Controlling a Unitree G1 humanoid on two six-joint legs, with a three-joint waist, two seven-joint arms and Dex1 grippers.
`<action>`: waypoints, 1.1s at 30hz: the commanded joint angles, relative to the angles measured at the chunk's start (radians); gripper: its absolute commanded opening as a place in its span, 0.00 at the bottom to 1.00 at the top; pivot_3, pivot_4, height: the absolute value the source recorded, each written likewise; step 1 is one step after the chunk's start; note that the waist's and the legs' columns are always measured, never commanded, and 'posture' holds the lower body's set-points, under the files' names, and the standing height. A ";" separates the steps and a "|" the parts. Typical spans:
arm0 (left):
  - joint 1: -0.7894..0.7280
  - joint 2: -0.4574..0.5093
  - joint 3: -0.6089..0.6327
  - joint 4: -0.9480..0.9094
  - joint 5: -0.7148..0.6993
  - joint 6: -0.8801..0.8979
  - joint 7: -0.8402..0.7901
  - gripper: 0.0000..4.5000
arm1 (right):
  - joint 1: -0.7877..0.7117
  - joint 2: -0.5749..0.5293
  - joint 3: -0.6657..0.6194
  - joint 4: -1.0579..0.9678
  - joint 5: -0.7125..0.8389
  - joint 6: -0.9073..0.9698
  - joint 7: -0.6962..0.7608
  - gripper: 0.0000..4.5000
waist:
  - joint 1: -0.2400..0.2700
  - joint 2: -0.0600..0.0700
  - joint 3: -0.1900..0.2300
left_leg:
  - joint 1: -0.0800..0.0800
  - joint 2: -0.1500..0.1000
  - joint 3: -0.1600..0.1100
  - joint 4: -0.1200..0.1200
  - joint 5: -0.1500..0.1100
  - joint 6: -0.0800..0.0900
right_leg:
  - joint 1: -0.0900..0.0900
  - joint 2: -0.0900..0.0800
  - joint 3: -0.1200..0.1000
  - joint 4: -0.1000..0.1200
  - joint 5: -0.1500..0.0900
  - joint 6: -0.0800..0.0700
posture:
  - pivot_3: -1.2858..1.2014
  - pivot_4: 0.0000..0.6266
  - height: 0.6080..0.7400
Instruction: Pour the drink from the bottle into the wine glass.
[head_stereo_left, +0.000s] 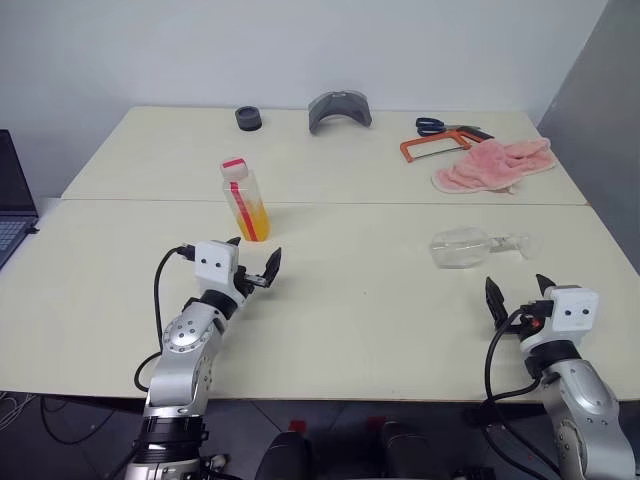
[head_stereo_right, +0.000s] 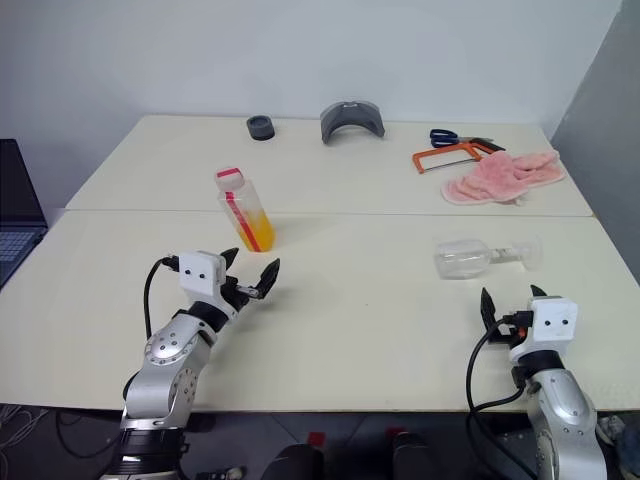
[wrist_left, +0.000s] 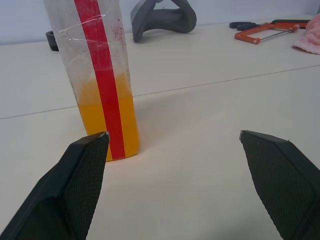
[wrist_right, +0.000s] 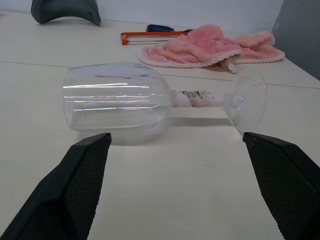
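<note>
Left eye view: we held both the left gripper (head_stereo_left: 254, 262) and right gripper (head_stereo_left: 519, 292) fully open, empty; bottle (head_stereo_left: 245, 200) upright, wine glass (head_stereo_left: 478, 246) lying well right of it.

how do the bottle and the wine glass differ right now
The bottle stands upright; the wine glass lies on its side. The bottle holds orange drink in its lower part; the wine glass is empty. The bottle has a cap and red strip; the wine glass is plain. Both are clear and ungripped.
</note>
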 joint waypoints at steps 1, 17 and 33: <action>-0.005 0.005 0.007 -0.048 -0.011 0.001 -0.006 0.99 | -0.002 -0.002 -0.010 -0.027 0.006 -0.001 -0.004 1.00 | 0.000 0.000 0.000 | 0.000 0.000 0.000 0.000 0.000 0.000 | 0.000 0.000 0.000 0.000 0.000 0.000 | 0.52 0.24 1.00; -0.012 -0.002 0.005 -0.075 -0.001 0.041 0.024 0.99 | 0.008 -0.008 -0.001 -0.039 0.002 0.011 0.008 1.00 | 0.000 0.000 0.000 | 0.000 0.000 0.000 0.000 0.000 0.000 | 0.000 0.000 0.000 0.000 0.000 0.000 | 0.52 0.24 1.00; -0.025 -0.005 0.026 -0.043 -0.008 0.039 0.036 0.99 | 0.005 -0.019 0.017 -0.032 -0.005 0.001 0.021 1.00 | 0.000 0.000 0.000 | 0.000 0.000 0.000 0.000 0.000 0.000 | 0.000 0.000 0.000 0.000 0.000 0.000 | 0.52 0.24 1.00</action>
